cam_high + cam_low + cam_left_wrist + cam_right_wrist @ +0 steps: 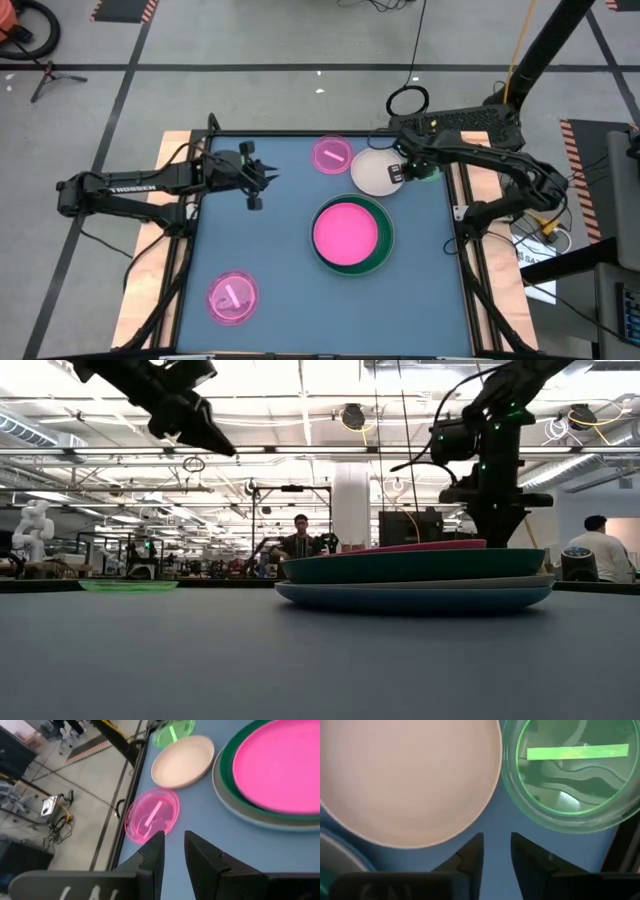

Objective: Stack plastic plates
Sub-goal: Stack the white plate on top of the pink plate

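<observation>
Risk: right tool (pixel 496 851), fingers slightly parted and empty, apparently between cream plate (pixel 405 775) and green translucent plate (pixel 572 770); descent could nudge either.

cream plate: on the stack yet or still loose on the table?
Loose. The cream plate lies flat on the table beside the stack, under the right gripper.

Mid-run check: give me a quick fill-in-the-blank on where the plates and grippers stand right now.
1. The top plate of the stack is ____ in colour.
2. The cream plate lies beside the small translucent ____ plate under the right gripper.
3. Small translucent pink plates off the stack number ____: one at the far edge, one at the near left.
4. The left gripper holds ____.

Missing words: pink; green; two; nothing
</observation>
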{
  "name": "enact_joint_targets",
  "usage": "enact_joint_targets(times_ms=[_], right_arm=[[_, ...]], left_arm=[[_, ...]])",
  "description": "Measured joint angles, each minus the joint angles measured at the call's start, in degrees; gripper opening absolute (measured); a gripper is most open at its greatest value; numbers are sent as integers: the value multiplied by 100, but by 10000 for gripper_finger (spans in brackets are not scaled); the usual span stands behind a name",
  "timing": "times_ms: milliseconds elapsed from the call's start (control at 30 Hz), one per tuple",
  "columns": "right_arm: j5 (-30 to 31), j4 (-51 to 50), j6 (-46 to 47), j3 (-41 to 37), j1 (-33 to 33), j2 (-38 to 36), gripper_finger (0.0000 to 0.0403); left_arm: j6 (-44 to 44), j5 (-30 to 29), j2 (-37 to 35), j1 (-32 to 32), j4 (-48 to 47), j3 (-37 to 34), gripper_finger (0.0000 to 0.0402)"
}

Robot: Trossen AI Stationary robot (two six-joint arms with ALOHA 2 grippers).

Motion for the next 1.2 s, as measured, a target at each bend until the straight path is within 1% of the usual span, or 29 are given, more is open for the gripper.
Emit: enact_joint_targets(times_ms=[100,233,533,667,800,1000,1200], right_arm=[[0,165,35,0,-32,195,122],[-1,385,53,0,-32,476,143],[0,640,71,-2,-132,1143,147],[7,797,61,-4,-139,1348,136],[2,995,66,-4,-139,1542,116],[5,1151,165,13,-139,1737,68],[32,1222,264,-1,-141,1634,25]], left_arm=[[-72,-205,0,-3,-316,2,81],[-100,-259,-2,7,-361,2,81],[-228,-258,-2,7,-361,2,81],[-291,-257,-2,7,-361,2,81],[-326,-257,-2,7,-361,2,81],[-366,-257,-2,7,-361,2,81],[-401,-257,-2,7,-361,2,81]])
